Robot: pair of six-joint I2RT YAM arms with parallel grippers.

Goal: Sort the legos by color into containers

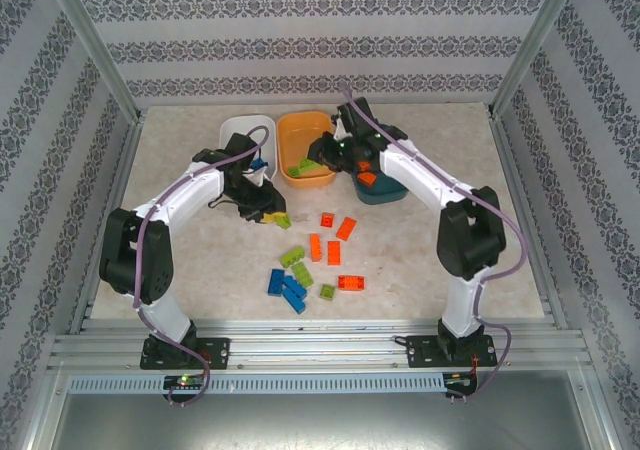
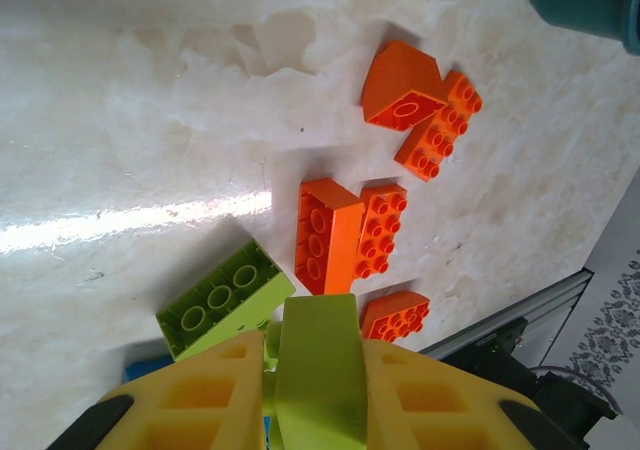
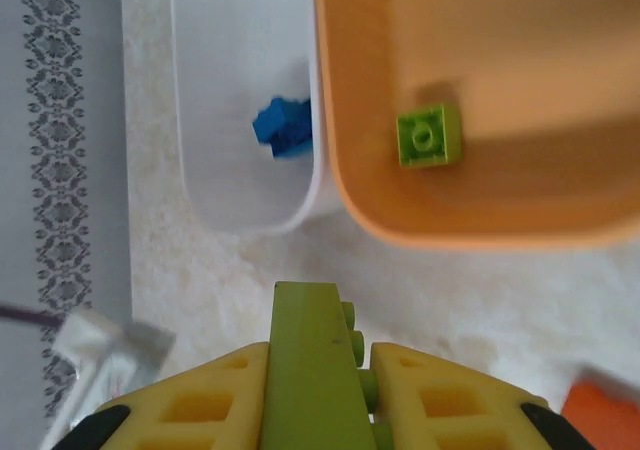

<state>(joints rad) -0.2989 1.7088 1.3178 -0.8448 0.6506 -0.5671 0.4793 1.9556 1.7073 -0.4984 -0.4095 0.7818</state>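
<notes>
Right wrist: the right claw is pinching a lime brick beside the orange tub, probably meant to join the green brick lying inside; the left claw is clamping another lime piece above the counter.

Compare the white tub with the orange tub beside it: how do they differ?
The white tub holds a blue piece; the orange tub holds a green brick. The white tub's walls are plain white, the orange tub's a warm orange. In the top view the white tub stands on the left and the orange tub on its right. Both are shallow, round-cornered and much alike in size.
</notes>
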